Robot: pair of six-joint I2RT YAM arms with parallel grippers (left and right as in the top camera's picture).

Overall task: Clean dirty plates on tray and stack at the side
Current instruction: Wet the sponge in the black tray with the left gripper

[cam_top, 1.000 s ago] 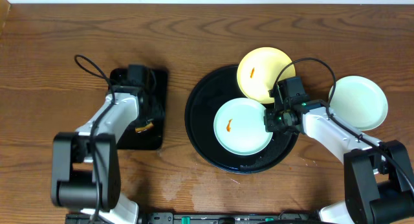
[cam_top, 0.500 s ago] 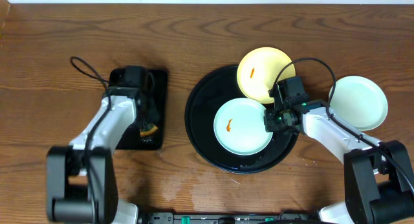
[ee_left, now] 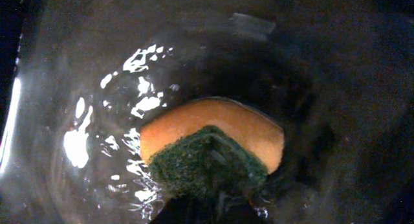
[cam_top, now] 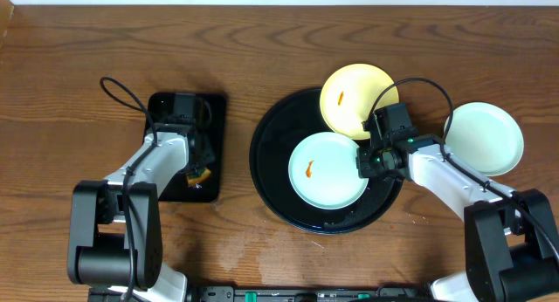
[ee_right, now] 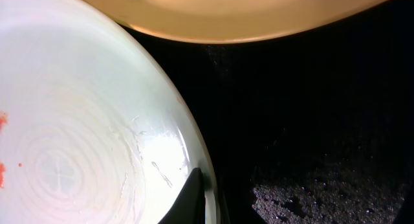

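A pale mint-blue plate with an orange smear lies in the round black tray. My right gripper is shut on this plate's right rim, one dark finger lying on top of the rim. A pale yellow plate with a small orange smear leans on the tray's far rim. A second mint-blue plate sits on the table to the right. My left gripper is down in the small rectangular black tray, shut on an orange sponge with a green scouring face.
The rectangular tray's wet glossy floor surrounds the sponge. Cables loop above both arms. Brown wooden table stretches behind and between the trays.
My left gripper has closed on the sponge in the rectangular tray, and that arm shifted slightly. The right arm and the plates have not moved.
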